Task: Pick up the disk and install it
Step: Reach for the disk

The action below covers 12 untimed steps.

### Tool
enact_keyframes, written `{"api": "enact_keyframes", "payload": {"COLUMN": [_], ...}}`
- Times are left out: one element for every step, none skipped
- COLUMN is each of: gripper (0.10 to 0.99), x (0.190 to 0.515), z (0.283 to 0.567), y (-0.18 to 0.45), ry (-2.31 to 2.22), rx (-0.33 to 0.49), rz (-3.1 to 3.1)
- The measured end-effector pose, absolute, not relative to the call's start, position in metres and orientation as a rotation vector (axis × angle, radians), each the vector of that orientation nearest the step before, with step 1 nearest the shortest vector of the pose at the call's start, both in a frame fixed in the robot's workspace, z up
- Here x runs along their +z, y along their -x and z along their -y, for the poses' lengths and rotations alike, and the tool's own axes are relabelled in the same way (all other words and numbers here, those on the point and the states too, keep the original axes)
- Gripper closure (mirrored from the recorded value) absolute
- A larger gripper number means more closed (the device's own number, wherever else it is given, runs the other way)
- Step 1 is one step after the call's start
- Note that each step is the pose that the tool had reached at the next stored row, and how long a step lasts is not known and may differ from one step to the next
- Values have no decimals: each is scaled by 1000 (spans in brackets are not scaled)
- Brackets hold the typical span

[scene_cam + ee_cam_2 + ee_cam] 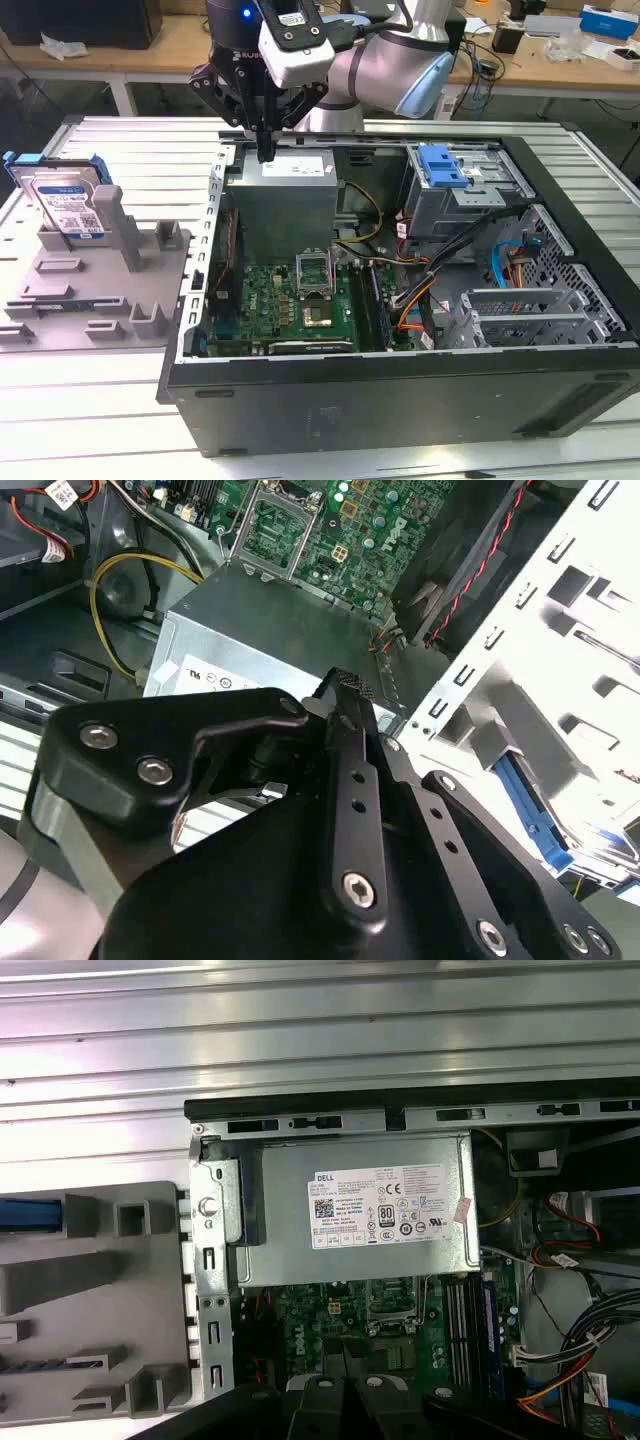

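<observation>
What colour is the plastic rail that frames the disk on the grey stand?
The rail is blue; the exterior view shows it best.

Beside the computer case (400,400), you see the disk (66,205) with its lower part hidden behind the grey holder (120,235); its label is too small to read. Over the case, the gripper (345,685) covers part of the power supply (260,630) in the second wrist view.

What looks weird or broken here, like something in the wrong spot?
Nothing looks broken or spilled. The disk stands on edge in the grey holder, outside the open computer case, simply not installed yet. The claw hangs empty over the power supply.
</observation>
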<state>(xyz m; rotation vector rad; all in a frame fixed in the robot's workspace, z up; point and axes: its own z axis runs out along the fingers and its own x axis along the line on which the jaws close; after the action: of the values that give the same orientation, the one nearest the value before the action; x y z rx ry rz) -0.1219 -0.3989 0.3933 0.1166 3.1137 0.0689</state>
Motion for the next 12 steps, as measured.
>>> {"api": "enact_keyframes", "payload": {"gripper": [980, 980, 980, 980, 980, 980, 980, 980, 980, 980, 980, 980], "x": [393, 393, 393, 393, 393, 393, 393, 393, 393, 393, 393, 393], "z": [399, 399, 399, 399, 399, 399, 399, 399, 399, 399, 399, 397], "y": [122, 122, 122, 122, 122, 122, 122, 122, 122, 122, 122, 129], "ry": [-117, -117, -117, -117, -117, -117, -117, -117, -117, -117, -117, -117], "rx": [69, 69, 69, 69, 69, 69, 69, 69, 69, 69, 69, 69], "rz": [-3114, -3114, -3114, -3114, -3114, -3114, -3114, -3114, -3114, -3114, -3114, -3116]}}
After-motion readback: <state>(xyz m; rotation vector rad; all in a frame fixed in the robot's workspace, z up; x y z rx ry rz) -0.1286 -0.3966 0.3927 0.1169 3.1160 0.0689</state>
